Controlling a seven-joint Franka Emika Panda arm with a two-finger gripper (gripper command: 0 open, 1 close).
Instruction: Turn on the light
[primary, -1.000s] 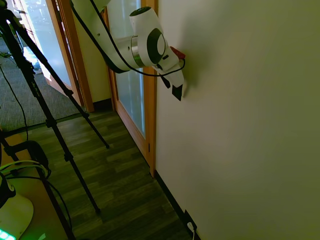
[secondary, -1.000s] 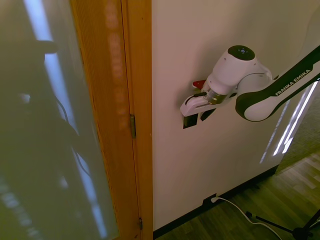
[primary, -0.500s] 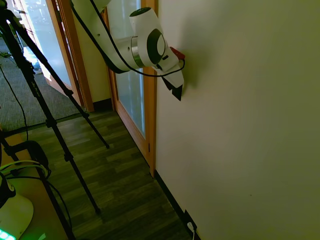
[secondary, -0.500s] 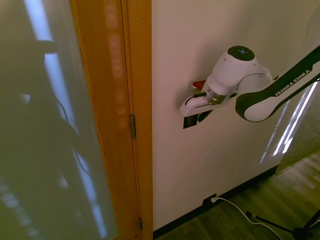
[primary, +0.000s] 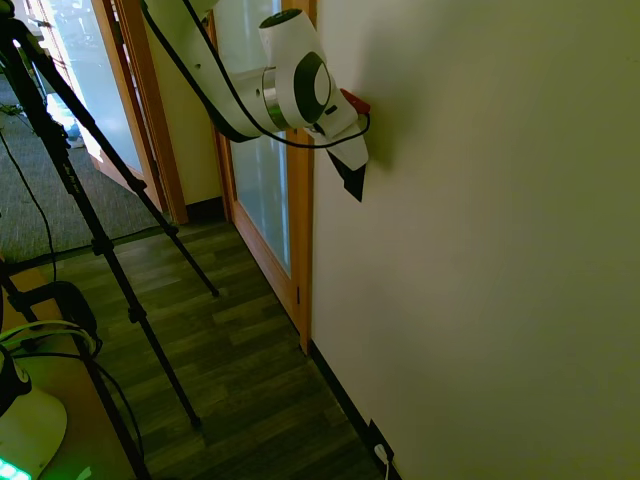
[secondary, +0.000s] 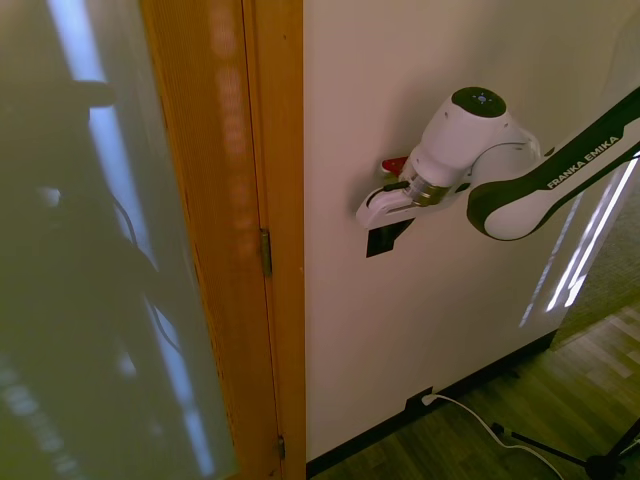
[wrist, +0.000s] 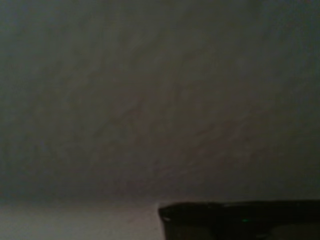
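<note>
A: Where is the pincer (secondary: 385, 222) sitting?

B: In the second exterior view it is a little right of centre, upper half of the frame, pressed up against the cream wall (secondary: 400, 340). The white arm (secondary: 520, 190) comes in from the right edge. In the first exterior view the same pincer (primary: 352, 178) is in the upper middle, with the arm entering from the upper left.

A: And the switch (secondary: 381, 240)?

B: It shows as a small black upright plate on the wall just below the white hand of the arm, in the centre of the second exterior view. The dark tip of the pincer overlaps its upper edge, so where one ends and the other begins is hard to separate. In the first exterior view I cannot pick the plate out from the dark tip.

A: Are the fingers apart or together?

B: I cannot tell; they merge with the black plate in both outside views.

A: Anything from the wrist view?

B: Mostly dim, blurred wall, with a dark shape along the lower right edge.

A: What else is around?

B: A wooden door frame (secondary: 250, 240) left of the wall, frosted glass (secondary: 90, 260) further left, and a dark outlet plate (secondary: 418, 403) with a white cord (secondary: 470, 412) near the floor at lower centre.
</note>
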